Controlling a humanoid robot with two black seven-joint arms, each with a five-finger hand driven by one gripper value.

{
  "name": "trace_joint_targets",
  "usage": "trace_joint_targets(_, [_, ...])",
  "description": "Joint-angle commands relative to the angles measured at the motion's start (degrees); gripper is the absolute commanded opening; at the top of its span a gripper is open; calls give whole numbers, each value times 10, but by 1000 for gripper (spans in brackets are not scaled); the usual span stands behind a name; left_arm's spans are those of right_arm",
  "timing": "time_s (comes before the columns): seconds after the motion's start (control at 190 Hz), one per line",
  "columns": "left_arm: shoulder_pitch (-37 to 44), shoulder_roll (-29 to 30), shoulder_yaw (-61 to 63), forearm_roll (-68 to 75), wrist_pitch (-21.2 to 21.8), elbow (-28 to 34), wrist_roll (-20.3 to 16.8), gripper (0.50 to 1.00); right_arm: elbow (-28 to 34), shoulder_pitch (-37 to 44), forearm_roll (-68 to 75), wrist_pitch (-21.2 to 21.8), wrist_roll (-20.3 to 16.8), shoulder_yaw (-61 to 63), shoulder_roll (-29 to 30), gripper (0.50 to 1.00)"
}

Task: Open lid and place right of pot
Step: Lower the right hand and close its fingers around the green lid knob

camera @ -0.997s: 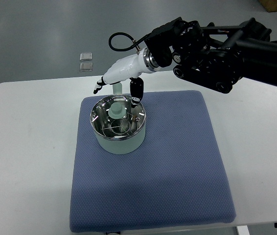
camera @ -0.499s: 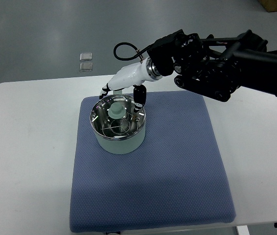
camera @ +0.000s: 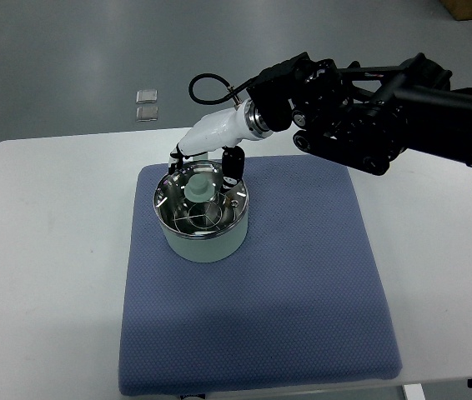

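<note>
While the blue mat (camera: 261, 283) is lying flat on the white table (camera: 44, 275), the pot (camera: 201, 212) is standing upright on the mat's far-left part, nearer the camera than the fingers. The glass lid (camera: 200, 200) is sitting on the pot, and its pale green knob (camera: 200, 187) is pointing up just below the fingers. The right hand (camera: 211, 150) is reaching in from the right edge on a black arm (camera: 378, 108) and is hovering over the far rim of the pot. Its dark fingers (camera: 233, 164) are hanging apart: one is dropping down on the right of the knob, and another is showing at the left near the rim. The fingers are bracketing the knob, but whether they are touching it cannot be told. The lid is not lifted. Beyond the fingers, a black cable (camera: 207, 83) is looping above the white wrist. Farther still, two small clear squares (camera: 146, 103) are lying on the grey floor (camera: 69, 58), well apart from the hand.
</note>
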Motion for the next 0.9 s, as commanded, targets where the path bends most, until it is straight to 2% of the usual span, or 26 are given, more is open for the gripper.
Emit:
trace_joint_targets(0.0, [0,0,0,0,0,0,0,1000,0,0,1,-1,0,0,4,813])
trace_joint_targets(0.147, [0,0,0,0,0,0,0,1000,0,-1,1,-1,0,0,7,791])
trace_joint_targets(0.22, [0,0,0,0,0,0,0,1000,0,-2,1,-1,0,0,7,764])
trace_joint_targets(0.325, [0,0,0,0,0,0,0,1000,0,-5,0,-1,0,0,8,756])
trace_joint_targets(0.383, [0,0,0,0,0,0,-1,1000,0,-5,0,-1,-1,0,8,725])
trace_joint_targets(0.43, [0,0,0,0,0,0,0,1000,-1,-6,0,-1,-1,0,8,721])
trace_joint_targets(0.619, [0,0,0,0,1,0,0,1000,-1,-7,-1,-1,-1,0,8,615])
trace_joint_targets(0.73, [0,0,0,0,1,0,0,1000,-1,-9,-1,-1,-1,0,7,580])
trace_joint_targets(0.892, [0,0,0,0,1,0,0,1000,0,-10,1,-1,-1,1,5,560])
